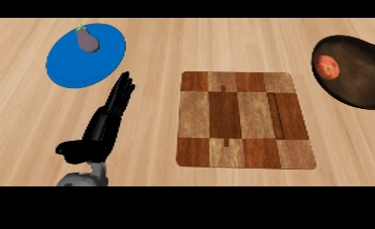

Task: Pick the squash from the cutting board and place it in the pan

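The wooden cutting board (245, 120) lies in the middle of the counter with nothing on it. A dark round pan (353, 90) sits at the right edge, partly cut off by the view. Inside it lies a small round red-orange squash (327, 67). My left hand (101, 131) shows at the lower left, left of the board, open with straight fingers pointing up toward the blue plate; it holds nothing. My right hand does not show.
A blue plate (73, 69) sits at the upper left with a purple-grey eggplant (87, 40) on its far part. Light wooden counter (219, 39) surrounds everything.
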`<state>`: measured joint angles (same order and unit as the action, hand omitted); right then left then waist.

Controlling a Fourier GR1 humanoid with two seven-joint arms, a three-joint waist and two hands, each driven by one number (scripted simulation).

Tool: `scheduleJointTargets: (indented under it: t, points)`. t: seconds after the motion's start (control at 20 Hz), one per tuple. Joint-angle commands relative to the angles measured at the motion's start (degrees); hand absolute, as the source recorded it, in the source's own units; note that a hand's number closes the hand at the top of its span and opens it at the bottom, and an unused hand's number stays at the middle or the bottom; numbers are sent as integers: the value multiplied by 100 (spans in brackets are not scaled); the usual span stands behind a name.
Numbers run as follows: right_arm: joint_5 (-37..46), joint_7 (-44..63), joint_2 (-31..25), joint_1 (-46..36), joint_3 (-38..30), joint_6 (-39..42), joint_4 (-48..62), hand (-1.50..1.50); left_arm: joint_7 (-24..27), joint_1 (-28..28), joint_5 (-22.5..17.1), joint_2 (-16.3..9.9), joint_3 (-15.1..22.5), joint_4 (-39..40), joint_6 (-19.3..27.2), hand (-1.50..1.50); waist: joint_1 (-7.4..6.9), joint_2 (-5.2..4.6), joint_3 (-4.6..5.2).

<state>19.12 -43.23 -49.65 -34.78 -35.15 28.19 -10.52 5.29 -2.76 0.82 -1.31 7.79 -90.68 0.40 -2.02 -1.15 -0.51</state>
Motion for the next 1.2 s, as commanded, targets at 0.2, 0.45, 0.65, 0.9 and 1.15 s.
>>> scheduleJointTargets:
  t: [0.2, 0.45, 0.65, 0.9, 1.15]
  points:
    - [-1, -1054, -33, 525, 148, 817, -164, -150, -32, 3, 40, 48, 38, 13, 34, 0, 33, 26, 2]
    - [15, -1181, -159, 654, 287, 901, -290, -150, 24, 33, 42, 18, -21, 68, 37, 0, 60, 38, 8]
    - [8, -1065, -3, 642, 338, 449, -241, -150, 9, 231, 39, -4, 64, -171, -16, 0, -22, 43, 8]
    - [60, -1212, -52, 733, 465, 347, -260, -150, 245, 172, 54, -17, 32, 130, -57, 0, -1, 22, 7]
    - [40, -1391, -200, 761, 474, 38, -300, -150, 75, 113, 109, 56, 53, 93, 61, 0, -4, 21, 2]
